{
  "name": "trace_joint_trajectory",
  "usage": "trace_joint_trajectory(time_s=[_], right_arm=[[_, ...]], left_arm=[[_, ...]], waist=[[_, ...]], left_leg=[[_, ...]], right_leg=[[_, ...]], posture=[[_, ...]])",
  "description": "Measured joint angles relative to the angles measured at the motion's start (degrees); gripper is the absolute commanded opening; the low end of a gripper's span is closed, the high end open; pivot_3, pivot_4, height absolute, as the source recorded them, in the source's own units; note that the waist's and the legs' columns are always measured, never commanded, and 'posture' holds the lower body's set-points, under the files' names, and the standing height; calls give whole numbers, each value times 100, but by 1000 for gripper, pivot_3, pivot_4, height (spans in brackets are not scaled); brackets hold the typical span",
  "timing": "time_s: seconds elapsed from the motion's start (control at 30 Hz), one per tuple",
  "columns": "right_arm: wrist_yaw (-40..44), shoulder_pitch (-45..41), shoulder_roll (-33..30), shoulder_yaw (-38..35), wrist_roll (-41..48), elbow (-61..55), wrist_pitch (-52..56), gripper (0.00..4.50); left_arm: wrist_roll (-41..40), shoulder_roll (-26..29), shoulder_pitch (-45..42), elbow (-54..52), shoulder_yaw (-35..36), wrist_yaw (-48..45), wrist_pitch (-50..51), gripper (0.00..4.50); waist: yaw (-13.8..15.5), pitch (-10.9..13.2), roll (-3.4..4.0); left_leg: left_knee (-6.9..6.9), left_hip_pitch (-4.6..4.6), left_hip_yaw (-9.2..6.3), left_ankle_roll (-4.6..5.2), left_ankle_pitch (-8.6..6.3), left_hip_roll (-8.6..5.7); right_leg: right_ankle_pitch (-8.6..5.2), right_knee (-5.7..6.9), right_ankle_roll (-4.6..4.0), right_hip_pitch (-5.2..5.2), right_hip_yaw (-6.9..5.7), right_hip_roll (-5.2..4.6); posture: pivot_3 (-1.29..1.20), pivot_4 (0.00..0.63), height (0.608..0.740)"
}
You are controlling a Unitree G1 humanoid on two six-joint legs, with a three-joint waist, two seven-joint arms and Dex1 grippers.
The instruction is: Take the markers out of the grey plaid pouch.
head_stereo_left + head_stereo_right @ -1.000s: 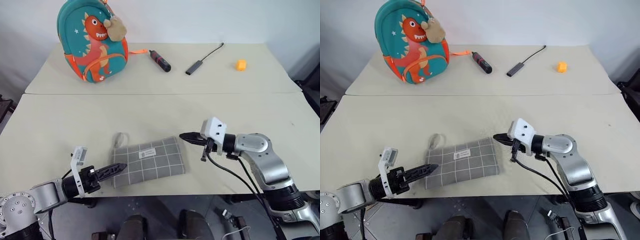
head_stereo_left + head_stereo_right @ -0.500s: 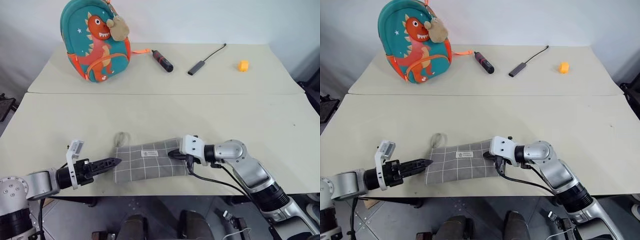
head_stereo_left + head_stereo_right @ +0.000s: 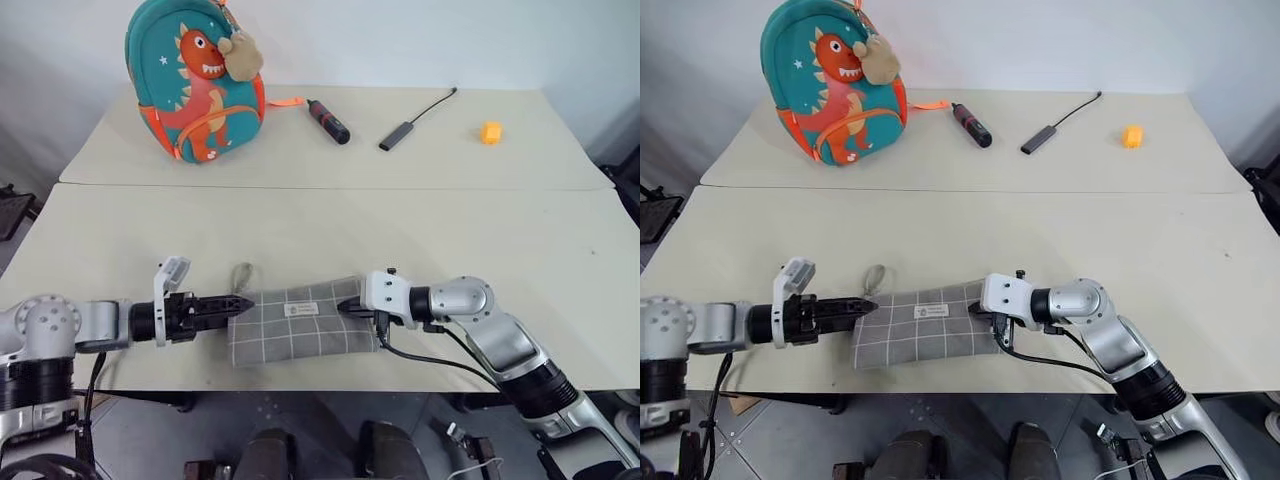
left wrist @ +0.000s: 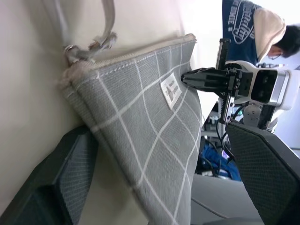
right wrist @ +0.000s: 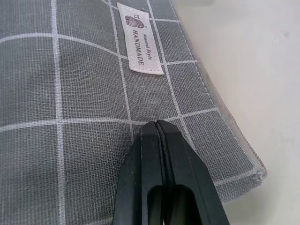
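Two tables (image 3: pixel 560 250) are pushed together; everything below is placed relative to the grey plaid pouch (image 3: pixel 300 322), which lies flat at the near edge of the front table.

Teal dinosaur backpack (image 3: pixel 197 85) is stood well beyond the pouch, on the far table. Black-and-red tool (image 3: pixel 326 121), black cable adapter (image 3: pixel 405 124) and small orange block (image 3: pixel 489 131) are also laid well beyond the pouch, none in play.

Pouch itself: zip edge looks closed along its far side, white label (image 5: pixel 139 44) faces up, and a wrist strap (image 3: pixel 242 276) is looped off its far corner on the robot's left. No lining is exposed.

Left gripper (image 3: pixel 238 303) is brought level to the pouch's left short end, fingers (image 4: pixel 70 178) spread wide with that end corner seen between them in the left wrist view. Contact cannot be confirmed; no clamp is made yet.

Right gripper (image 3: pixel 347 307) is placed at the pouch's right end, fingers pressed together with nothing between them, tips resting on or just over the fabric near the label.

Markers: none are seen outside the pouch, so they are judged to be inside it.

Progress: judged as start only. Pouch is being braced from the right end only. Left to do: pouch pinned, zip opened, markers drawn out and set on the table.
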Motion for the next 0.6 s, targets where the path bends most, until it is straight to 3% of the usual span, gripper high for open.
trace_joint_trajectory(time_s=[0.4, 0.5, 0.6], right_arm=[[-49, 48, 1, -9, -8, -30, -2, 23], [-49, 48, 1, -9, -8, -30, -15, 0], [-47, 47, 1, -9, -10, -29, -70, 0]], left_arm=[[85, -156, -367, 612, -349, -272, -11, 4500], [69, -203, -354, 592, -404, -274, -25, 3982], [70, -257, -309, 594, -489, -268, -23, 3036]], waist=[[18, 0, 0], [14, 0, 0], [6, 0, -1]], left_leg=[[1, 0, -1, 1, 1, -1], [1, 0, -1, 1, 1, -1], [-1, -1, -1, 1, 1, -1]], right_leg=[[0, -1, 1, 1, -1, -2], [1, -1, 1, 1, 0, -2], [0, -2, 1, 1, -1, -2]], posture=[[0, 150, 740], [0, 150, 740], [0, 150, 740]])
